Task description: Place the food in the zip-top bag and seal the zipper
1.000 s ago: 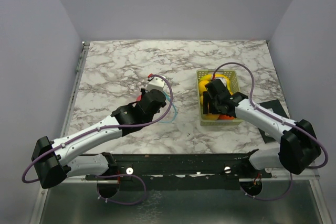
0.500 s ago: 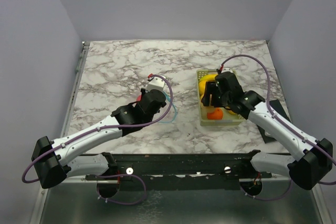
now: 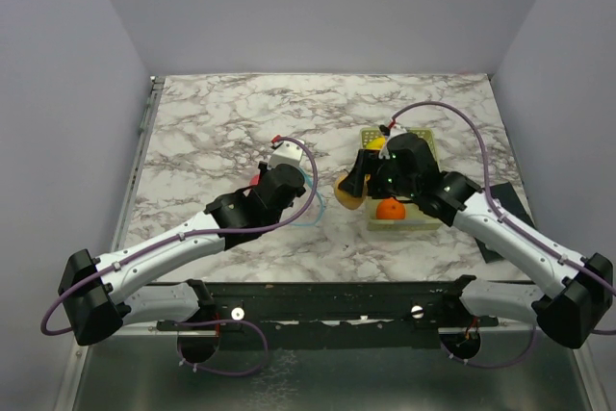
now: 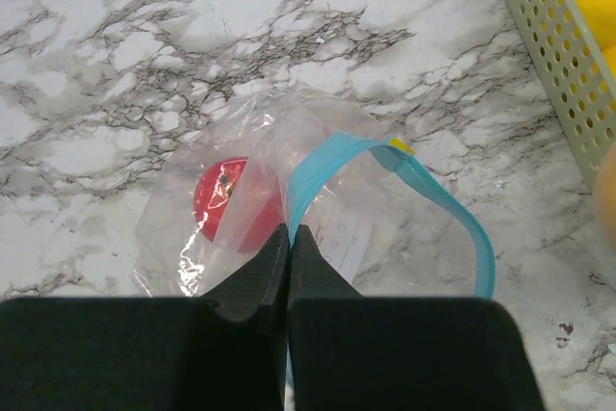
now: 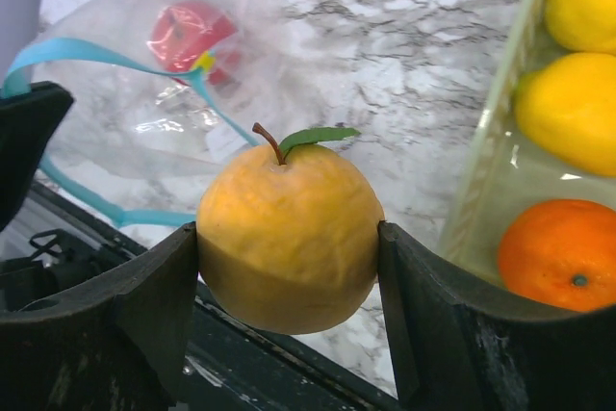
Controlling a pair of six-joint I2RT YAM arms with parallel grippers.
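So here's the setup on the marble tabletop. The zip-top bag is held up by its mouth left of centre, clear and crinkly. Its light blue zipper bows out into a loop, so the mouth is gaping rather than sealed. There's exactly one thing inside it, a red apple, sitting at the left end away from the mouth.

The left pincer is clamped fully closed right at the bag's mouth edge. The blue strip runs down into the spot where the two tips meet, so it looks like it's pinching the bag there.

The right pincer is spread fairly wide, with both fingers pressed against the sides of a yellow-orange toy fruit that has a brown stem and a little green leaf. That fruit hangs off the surface, in the gap between the bag and the basket, just outside the basket's left wall.

The basket itself is pale yellow-green with slotted sides, to the right of the bag and not touching it. I can see two lemons toward its far end and an orange at the near end. The top view shows the arm covering part of the basket, so I can't tell if there's more in there.
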